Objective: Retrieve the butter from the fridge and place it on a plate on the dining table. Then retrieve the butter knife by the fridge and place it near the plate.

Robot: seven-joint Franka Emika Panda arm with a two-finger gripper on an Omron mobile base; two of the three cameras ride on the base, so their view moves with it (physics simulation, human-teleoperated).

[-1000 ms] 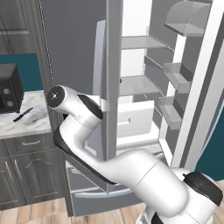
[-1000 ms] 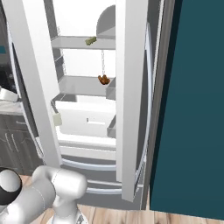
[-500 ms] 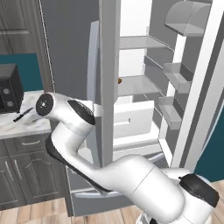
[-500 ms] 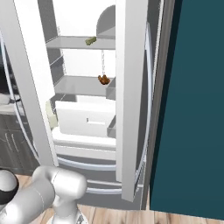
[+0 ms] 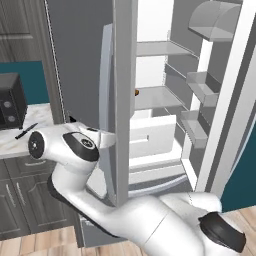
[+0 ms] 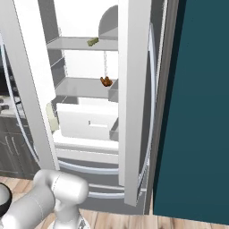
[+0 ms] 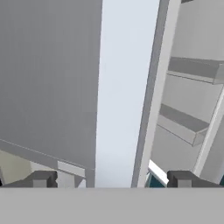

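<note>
Butter (image 6: 93,41) lies on the upper shelf inside the fridge (image 6: 134,112), a small olive stick near the shelf's right end, well above the orange-brown food (image 6: 106,81) on the shelf below. We see both doors swung open and the white interior exposed. Our gripper (image 7: 112,179) is spread as wide as it goes and grips nothing; in the hand view its two tips straddle the pale edge of the left door (image 5: 122,100), with door bins visible beyond. We judge that we are at the first step, the door-opening still under way and the reach for the butter not yet begun. The knife (image 5: 26,131) lies on the counter (image 5: 15,140) to the left of the fridge, beside a dark microwave (image 5: 11,100), untouched. Next we need to finish opening the left door, bring the hand clear of the door edge, raise it to the upper shelf, and line the tips up across the stick's narrow width before closing.
</note>
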